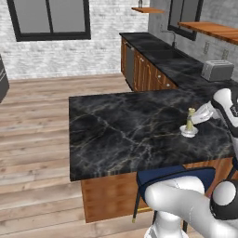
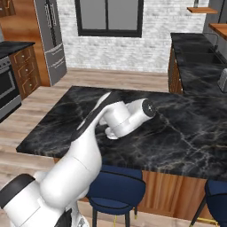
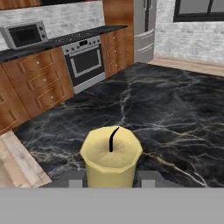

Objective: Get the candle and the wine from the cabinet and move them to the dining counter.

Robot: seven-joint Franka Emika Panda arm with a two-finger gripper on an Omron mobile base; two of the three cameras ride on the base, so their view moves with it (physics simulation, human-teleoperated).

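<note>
- The dining counter (image 1: 125, 135) spreads black and pale-veined under my arm, with 2 blue stools (image 2: 116, 190) tucked along its near edge.
- The cabinet (image 1: 211, 29), the orange-brown wall shelf, sits far off above the wall-side counter; I cannot make out the wine on it.
- The candle (image 1: 190, 120) stands upright in its white saucer holder (image 1: 188, 132), which is held in the air above the dining counter.
- My gripper (image 3: 110, 178) is narrow, with 1 finger pressed to each side of the candle.
- Risk, as I judge it: if I pull away before letting go, the taper could tip or drag out of its saucer.
- Risk 2: opening unevenly could nudge the saucer toward the counter's edge.
</note>
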